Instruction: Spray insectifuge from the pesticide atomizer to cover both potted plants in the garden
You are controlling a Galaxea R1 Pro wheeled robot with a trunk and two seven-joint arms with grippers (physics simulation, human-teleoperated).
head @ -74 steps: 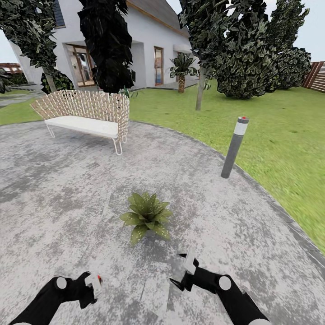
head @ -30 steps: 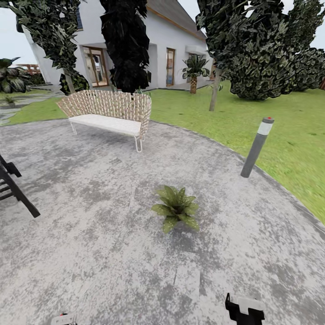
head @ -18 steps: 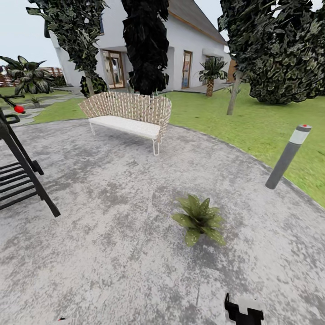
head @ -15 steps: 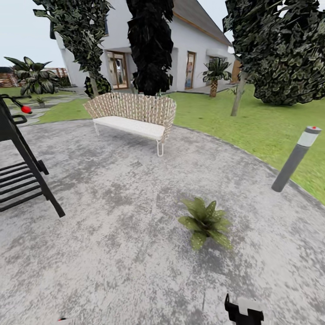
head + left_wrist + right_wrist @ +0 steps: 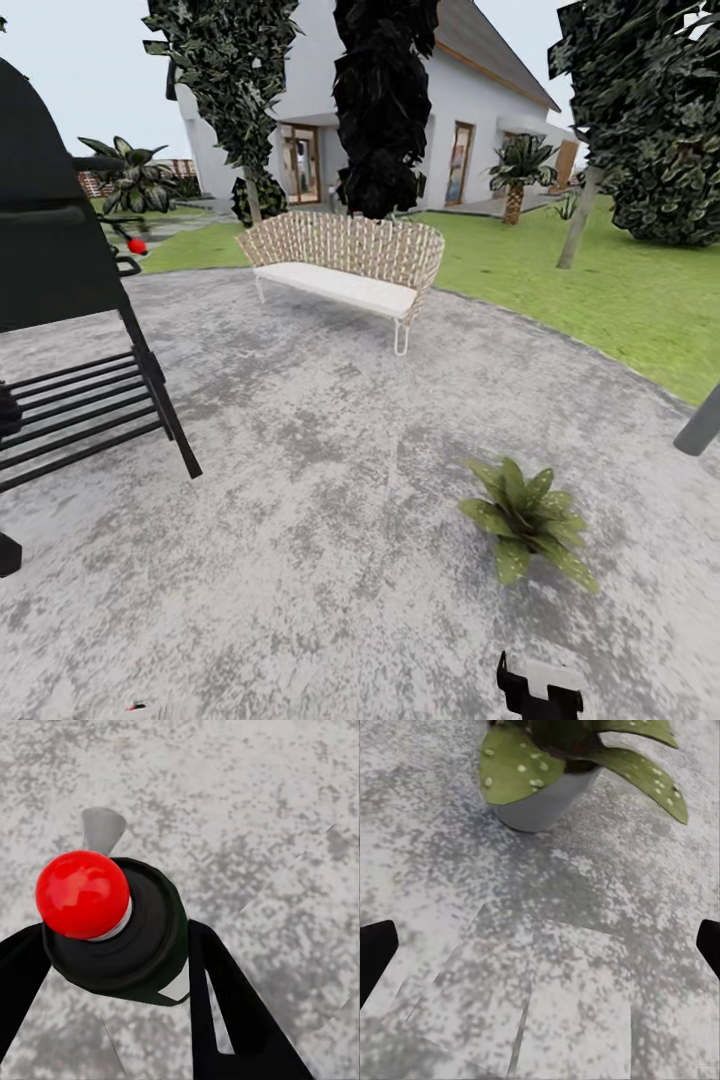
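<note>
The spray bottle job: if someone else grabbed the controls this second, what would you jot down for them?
Left gripper: shut on the pesticide atomizer.
Right gripper: open, empty.
One potted plant stands on the patio, ahead to the robot's right, near the right gripper.
Done: atomizer picked up.
Left: spray both plants; whether this one is sprayed cannot be told.

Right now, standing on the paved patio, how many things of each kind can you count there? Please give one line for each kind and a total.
Speckled potted plant: 1
Wicker bench with white seat: 1
Black slatted rack: 1
Grey post at the patio's edge: 1
Total: 4
</note>
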